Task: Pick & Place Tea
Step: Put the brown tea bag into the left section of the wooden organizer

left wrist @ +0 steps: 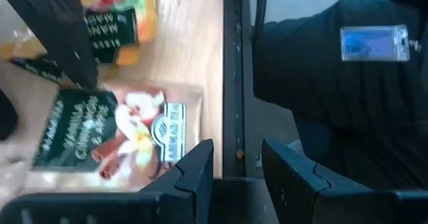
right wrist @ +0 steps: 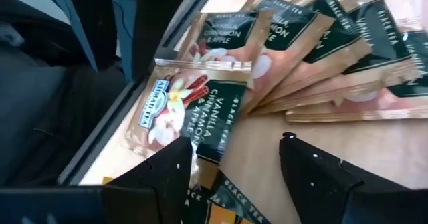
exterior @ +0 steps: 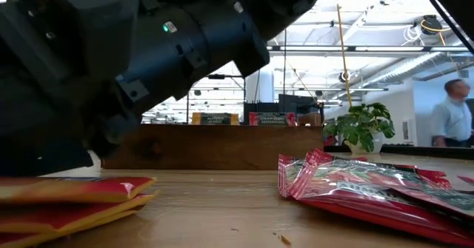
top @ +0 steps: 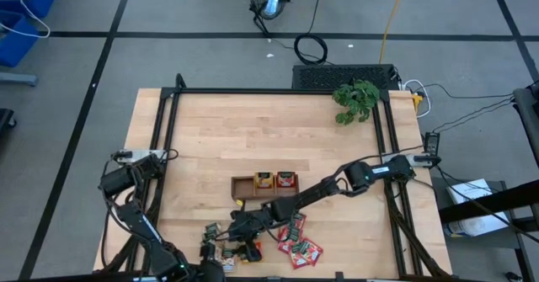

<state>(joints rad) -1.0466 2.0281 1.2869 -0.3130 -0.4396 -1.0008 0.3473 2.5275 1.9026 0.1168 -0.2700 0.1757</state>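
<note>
Both arms crowd the near edge of the counter (top: 210,130), where the tea sachets lie scattered in front of the long brown tray (top: 265,186).

The right pincer (right wrist: 231,167) hangs low over a fan of dark green sachets (right wrist: 314,43), its two fingers spread wide with nothing between them. Directly ahead of its fingertips, almost under the left-hand finger in its own wrist view, lies one vanilla-cinnamon sachet (right wrist: 190,107) flat on the wood. Its long side runs roughly along the line the pincer points, so the fingers would straddle its width if they dropped. The rest of the fan sits just beyond and to the side, overlapping one another.

The left pincer (left wrist: 237,167) is close beside it, at the counter's near edge, partly closed and holding no sachet. One green sachet (left wrist: 114,140) lies just off to one side of its fingers, not between them; what sits between them is the dark frame rail (left wrist: 232,70).

Red sachets (top: 301,247) lie in a heap a little apart from the right pincer, orange ones (exterior: 70,196) on the other side.

I judge the right arm the better placed: its sachet is squarely ahead and its fingers are already spread. The overlap with neighbouring sachets is the risk, since two could lift together.
</note>
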